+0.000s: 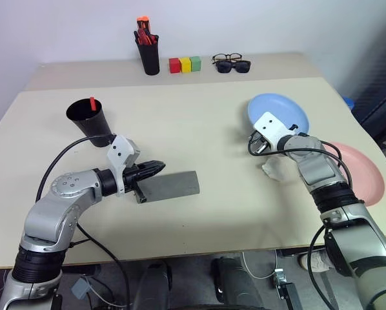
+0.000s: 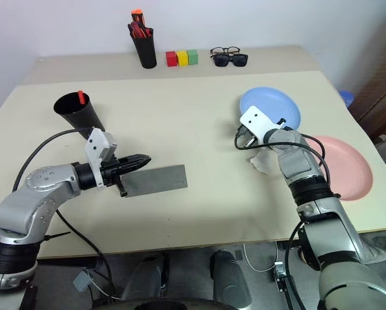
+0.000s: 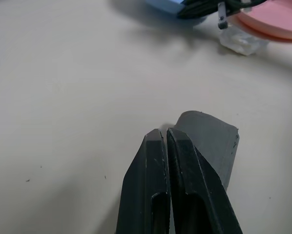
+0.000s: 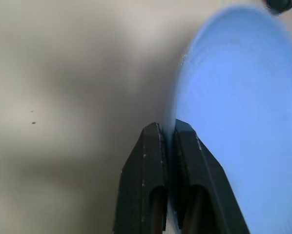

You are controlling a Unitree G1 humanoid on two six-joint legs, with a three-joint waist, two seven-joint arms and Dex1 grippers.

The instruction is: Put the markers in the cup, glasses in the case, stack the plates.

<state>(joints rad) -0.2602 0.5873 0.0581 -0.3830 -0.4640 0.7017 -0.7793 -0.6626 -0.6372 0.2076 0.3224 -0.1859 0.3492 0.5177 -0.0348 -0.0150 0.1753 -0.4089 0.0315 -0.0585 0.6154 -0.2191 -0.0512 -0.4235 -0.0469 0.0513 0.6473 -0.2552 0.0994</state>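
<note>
The black cup (image 1: pixel 90 119) stands at the left with a red marker (image 1: pixel 91 102) sticking out of it. The grey case (image 1: pixel 172 185) lies closed in front of it. My left gripper (image 1: pixel 155 168) is shut and empty, its tips just over the case's near-left end (image 3: pixel 209 141). At the right, my right gripper (image 4: pixel 166 127) is shut on the near rim of the light blue plate (image 1: pixel 280 111). The pink plate (image 1: pixel 359 171) lies further right, beside my right forearm. The wire-frame glasses (image 1: pixel 226 58) lie at the back of the table.
At the back stand a black pen pot (image 1: pixel 149 57) of red-orange pens, red, yellow and green blocks (image 1: pixel 184 64), and dark sunglasses (image 1: pixel 234 66) in front of the glasses. A small crumpled clear piece (image 1: pixel 273 170) lies under my right wrist. The table's right edge runs close past the pink plate.
</note>
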